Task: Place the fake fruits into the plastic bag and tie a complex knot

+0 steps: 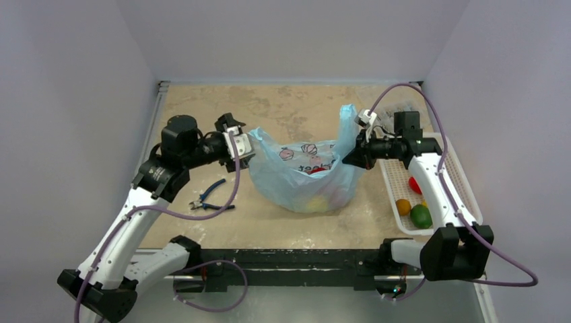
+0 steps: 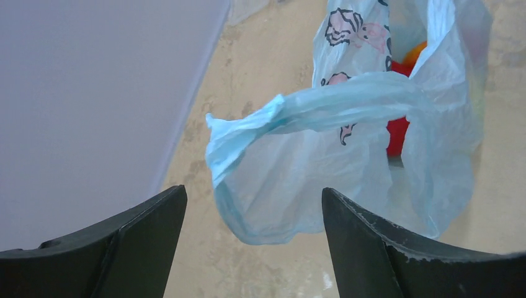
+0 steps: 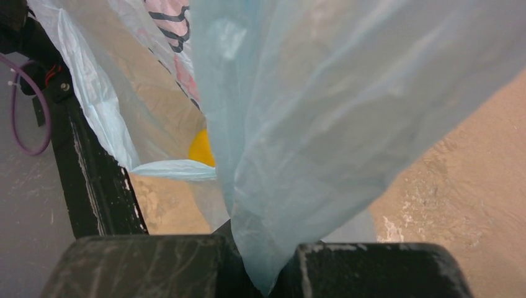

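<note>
The left gripper [image 2: 253, 194] is open, with its two black fingers wide apart. A loop of the plastic bag [image 2: 298, 161] hangs just in front of them. The right gripper [image 3: 263, 264] is squeezed tight on the other side of the bag and holds it up. The bag sits between both grippers on the table [image 1: 283, 111]. Red and yellow fake fruits [image 2: 397, 133] are inside it. More fruits lie in the white basket [image 1: 464, 178] on the right.

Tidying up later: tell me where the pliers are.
Top view: the pliers lie on the table, left of the bag, right beside the left arm.
</note>
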### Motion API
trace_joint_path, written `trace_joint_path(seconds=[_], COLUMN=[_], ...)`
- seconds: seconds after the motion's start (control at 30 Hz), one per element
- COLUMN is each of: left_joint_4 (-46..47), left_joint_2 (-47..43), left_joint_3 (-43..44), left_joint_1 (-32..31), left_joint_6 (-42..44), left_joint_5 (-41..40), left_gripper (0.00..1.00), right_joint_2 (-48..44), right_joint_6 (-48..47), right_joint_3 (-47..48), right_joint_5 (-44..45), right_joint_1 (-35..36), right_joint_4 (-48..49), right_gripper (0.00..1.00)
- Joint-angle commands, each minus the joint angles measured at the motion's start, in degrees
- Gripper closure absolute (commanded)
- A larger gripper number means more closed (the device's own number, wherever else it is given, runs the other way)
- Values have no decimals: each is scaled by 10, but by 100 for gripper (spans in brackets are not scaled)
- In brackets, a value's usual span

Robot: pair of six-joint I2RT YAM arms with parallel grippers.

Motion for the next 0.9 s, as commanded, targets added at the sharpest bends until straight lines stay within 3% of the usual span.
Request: trace_joint_path(seconds=[0.0,0.23,0.4,0.47,0.53,0.63,0.67,0.7,0.77,0.87], left_joint_4=[113,172,178,190,201,188,181,182,172,142], left_joint_2=[-10,-11,28,38,37,22,18,16,28,61], left_joint_3=[-20,-52,-29,-20,-9,30,44,58,102,141], left_joint_1=[-45,-121,-155,-159,-159,-158,-155,-152,-132,-53], left_joint_6=[187,349,379,381,362,251,207,144,-19,-242], left_joint_5=[-33,-27,-47,-45,-34,2,17,23,25,73], left_gripper=[19,12,10,15,34,73,91,100,100,100], right_joint_2=[9,22,24,24,27,36,40,43,48,52], right_joint_6=[-9,-8,-5,-4,-1,6,10,13,14,14], right_joint_3=[21,24,25,24,24,22,22,21,20,18], right_joint_5=[-20,-21,-21,-20,-17,-12,-13,-15,-11,-5], right_joint_1=[0,0,0,0,0,0,0,0,0,-2], right_joint_4=[-9,-12,-9,-7,-7,-4,-1,2,4,2], right_gripper=[100,100,100,100,100,100,100,100,100,100])
